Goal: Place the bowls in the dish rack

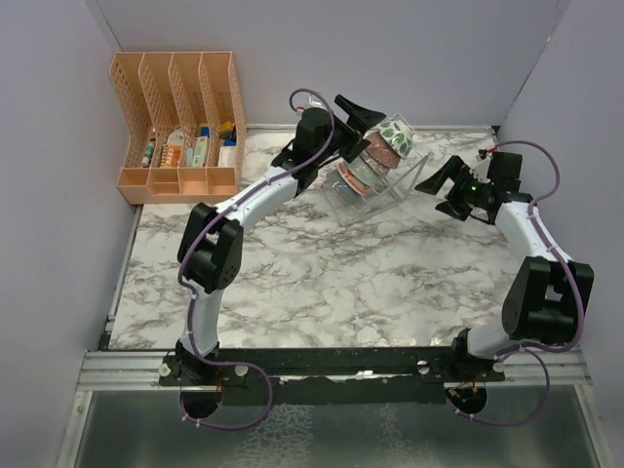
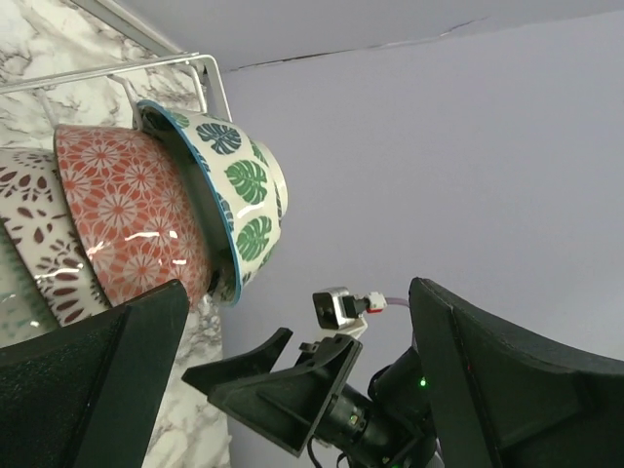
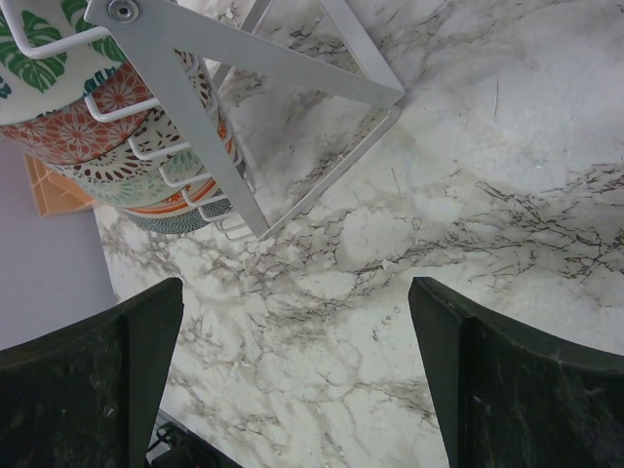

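the round patterned bowls (image 1: pixel 378 154) all sit in the white wire dish rack (image 1: pixel 402 191). my left claw (image 1: pixel 355 131) and right claw (image 1: pixel 441 190) gape empty; loading looks done.

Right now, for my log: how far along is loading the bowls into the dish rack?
Looks done: the leaf-print bowl, red floral bowl and brown-patterned bowl sit in the dish rack. In hand: nothing; the left pincer and right pincer are open, empty. Left: apparently only backing away; no bowl shows outside the rack.
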